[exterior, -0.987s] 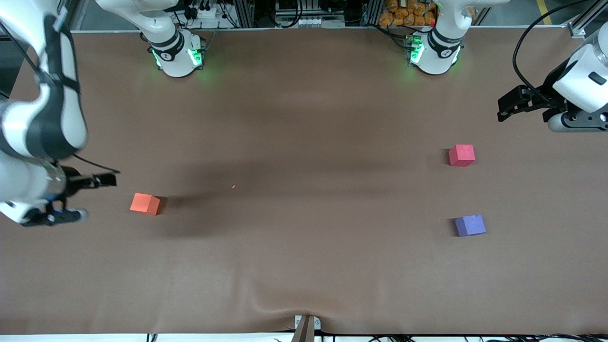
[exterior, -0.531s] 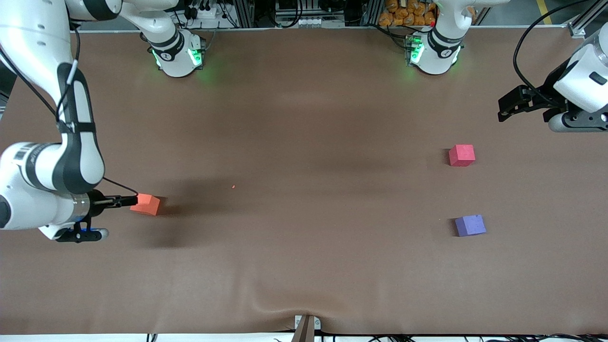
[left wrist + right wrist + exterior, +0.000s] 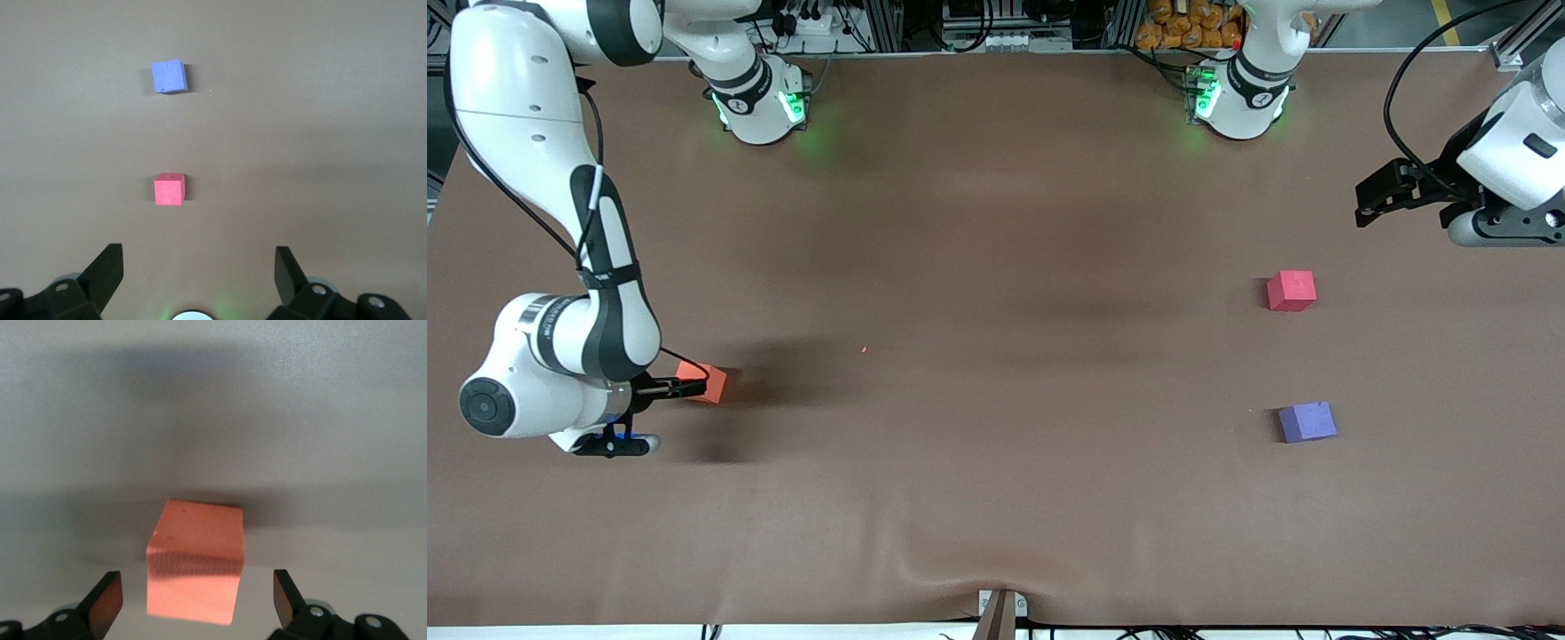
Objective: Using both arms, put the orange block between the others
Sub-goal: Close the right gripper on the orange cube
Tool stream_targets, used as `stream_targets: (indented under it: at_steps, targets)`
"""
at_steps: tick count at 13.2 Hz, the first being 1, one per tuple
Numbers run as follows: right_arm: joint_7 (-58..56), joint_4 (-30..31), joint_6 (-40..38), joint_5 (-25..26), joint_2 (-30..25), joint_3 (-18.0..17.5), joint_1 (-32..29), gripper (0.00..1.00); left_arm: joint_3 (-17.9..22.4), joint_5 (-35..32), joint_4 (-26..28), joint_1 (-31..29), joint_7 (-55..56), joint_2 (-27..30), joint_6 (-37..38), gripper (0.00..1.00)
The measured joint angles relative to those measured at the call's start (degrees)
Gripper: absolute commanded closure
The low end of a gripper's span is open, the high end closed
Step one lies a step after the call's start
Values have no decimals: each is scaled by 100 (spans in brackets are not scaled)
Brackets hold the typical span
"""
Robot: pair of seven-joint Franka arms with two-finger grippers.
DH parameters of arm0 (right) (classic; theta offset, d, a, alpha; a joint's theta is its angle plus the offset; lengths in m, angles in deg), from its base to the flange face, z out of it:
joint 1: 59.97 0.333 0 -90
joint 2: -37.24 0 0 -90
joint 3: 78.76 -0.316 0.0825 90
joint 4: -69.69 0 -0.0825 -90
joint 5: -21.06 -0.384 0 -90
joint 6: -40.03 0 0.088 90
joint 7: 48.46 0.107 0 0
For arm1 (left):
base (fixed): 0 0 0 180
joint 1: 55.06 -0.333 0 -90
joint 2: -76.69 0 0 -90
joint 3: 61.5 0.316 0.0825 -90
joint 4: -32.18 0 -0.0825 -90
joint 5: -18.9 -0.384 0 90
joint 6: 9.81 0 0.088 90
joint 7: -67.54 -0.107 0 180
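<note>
Looking at the orange block (image 3: 704, 381): probably light, squishy foam, so pinch its flat sides. Right pincer (image 3: 197, 600) straddles it, wide open; left pincer (image 3: 199, 273) waits wide, far off.

Both arms (image 3: 543, 116) are glossy white with rounded segments and black bands at the joints. Each base (image 3: 760, 102) glows green and bears a small round black mark. A thin black cable (image 3: 591, 151) runs along the right arm. The left arm (image 3: 1507, 156) carries a looping black cable too. The fingers (image 3: 107, 597) are matte black wedges, with silver screws in the mounts beneath.
</note>
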Motion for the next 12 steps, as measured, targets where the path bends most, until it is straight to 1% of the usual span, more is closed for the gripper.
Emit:
stream_targets:
  at_steps: [5, 6, 7, 9, 10, 12]
  targets:
    - [4, 16, 182, -32, 280, 0, 0, 0, -8, 1, 0, 5, 0, 0, 0, 0]
    - [5, 22, 182, -47, 308, 0, 0, 3, -8, 1, 0, 1, 0, 0, 0, 0]
    - [6, 41, 182, -68, 326, 0, 0, 8, -5, 1, 0, -7, 0, 0, 0, 0]
    - [10, 90, 183, -91, 345, 0, 0, 25, 6, 1, 0, -19, 0, 0, 0, 0]
    - [12, 99, 183, -93, 348, 0, 0, 28, 7, 1, 0, -19, 0, 0, 0, 0]
    - [28, 107, 183, -98, 348, 0, 0, 44, 7, 1, 0, -17, 0, 0, 0, 0]
